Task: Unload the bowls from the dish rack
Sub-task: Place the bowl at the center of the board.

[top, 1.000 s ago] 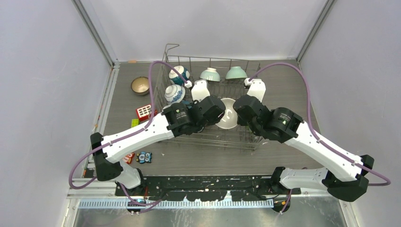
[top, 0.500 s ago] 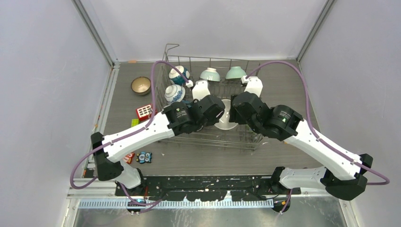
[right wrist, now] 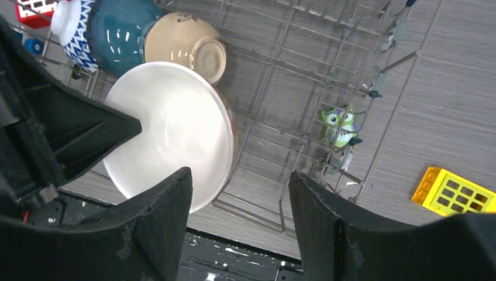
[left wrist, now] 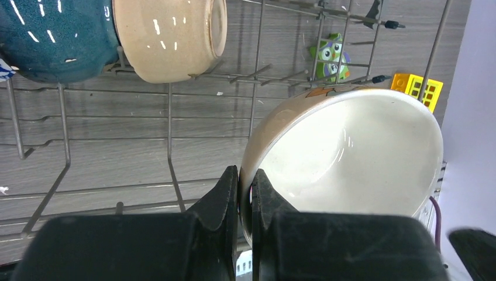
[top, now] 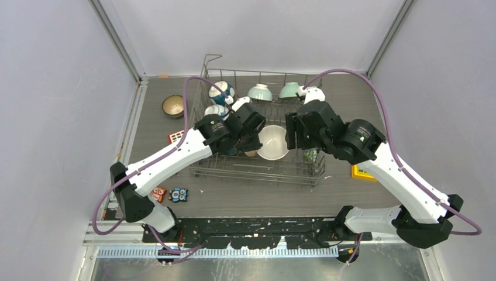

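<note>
Grey wood-grain desk [top: 345,117], pale walls [top: 58,117] on three sides. My left pincer [left wrist: 244,190] pinches the rim of a white bowl [left wrist: 351,158], raised over the dish rack [top: 257,170]. Right pincer [right wrist: 240,181] gapes wide beside it, holding nothing. Brown bowl [top: 174,106] sits on the desk, left of the rack.

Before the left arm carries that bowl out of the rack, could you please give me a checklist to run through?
1. Left gripper shut on the rim of the white-lined bowl: ok.
2. Right gripper open: ok.
3. Right gripper clear of that bowl: cannot tell; one finger overlaps its edge in the right wrist view.
4. Bowl free of the dish rack tines: cannot tell.
5. Beige bowl and teal bowl apart from it: ok.
6. Bare table left of the rack for setting it down: ok.
</note>
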`<state>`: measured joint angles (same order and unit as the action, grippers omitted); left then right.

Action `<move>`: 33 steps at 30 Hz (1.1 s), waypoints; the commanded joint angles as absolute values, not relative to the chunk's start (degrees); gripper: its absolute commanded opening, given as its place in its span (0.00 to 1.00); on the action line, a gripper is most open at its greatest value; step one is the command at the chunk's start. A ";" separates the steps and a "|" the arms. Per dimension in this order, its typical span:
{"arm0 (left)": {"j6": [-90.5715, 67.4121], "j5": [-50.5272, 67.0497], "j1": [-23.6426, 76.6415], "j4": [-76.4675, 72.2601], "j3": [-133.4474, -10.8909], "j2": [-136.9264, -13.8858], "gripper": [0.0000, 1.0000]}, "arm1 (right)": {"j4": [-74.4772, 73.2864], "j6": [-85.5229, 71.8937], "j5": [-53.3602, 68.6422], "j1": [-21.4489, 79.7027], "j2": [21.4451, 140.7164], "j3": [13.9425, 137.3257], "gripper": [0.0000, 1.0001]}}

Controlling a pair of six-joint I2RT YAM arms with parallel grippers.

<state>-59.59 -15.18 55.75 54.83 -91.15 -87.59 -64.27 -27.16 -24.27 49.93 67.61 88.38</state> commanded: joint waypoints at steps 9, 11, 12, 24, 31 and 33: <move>-57.21 -15.07 55.63 54.67 -95.84 -86.13 0.00 | -61.94 -26.23 -13.64 46.32 74.00 91.85 0.55; -57.22 -15.18 55.61 54.71 -95.89 -86.21 0.00 | -62.52 -26.28 -14.11 46.31 74.76 92.14 0.49; -57.21 -15.27 55.63 54.68 -95.89 -86.21 0.00 | -62.78 -26.21 -14.33 46.32 75.05 92.19 0.46; -57.73 -15.30 55.63 53.84 -96.17 -86.79 0.00 | -63.13 -24.89 -17.72 46.32 76.27 89.57 0.26; -57.90 -15.63 55.63 53.70 -96.14 -86.43 0.00 | -63.45 -24.14 -18.01 46.30 76.82 88.71 0.27; -57.92 -15.64 55.63 53.70 -96.15 -86.47 0.00 | -63.45 -24.19 -18.17 46.32 76.82 88.52 0.29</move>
